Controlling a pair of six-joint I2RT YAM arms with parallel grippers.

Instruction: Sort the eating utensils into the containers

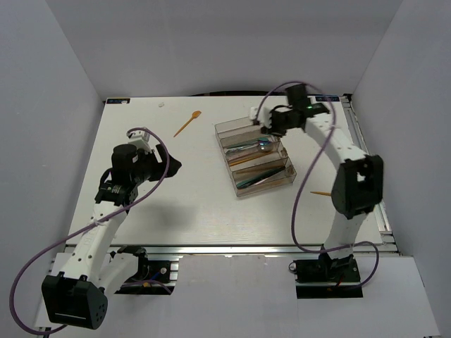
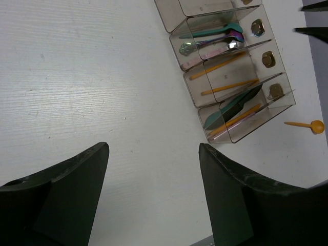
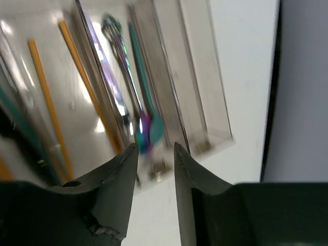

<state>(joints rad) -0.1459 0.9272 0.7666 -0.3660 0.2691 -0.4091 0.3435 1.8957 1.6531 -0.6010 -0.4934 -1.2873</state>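
Note:
The clear brownish stepped tray (image 1: 227, 127) stands right of the table's middle and also shows in the left wrist view (image 2: 282, 100). Its second compartment holds an iridescent spoon (image 3: 123, 56) and a teal spoon (image 3: 146, 97). The two nearer ones hold orange utensils (image 2: 223, 62) and a teal utensil (image 2: 233, 106). An orange spoon (image 1: 187, 123) lies loose at the far middle. Another orange spoon (image 1: 320, 192) lies right of the tray, also in the left wrist view (image 2: 306, 125). My left gripper (image 1: 173, 165) (image 2: 154, 148) is open and empty over bare table. My right gripper (image 1: 266, 127) (image 3: 156, 148) is slightly open and empty above the tray's far end.
The table's right edge (image 1: 363, 151) has a metal rail close behind the right arm. White walls enclose the table on three sides. Purple cables loop off both arms.

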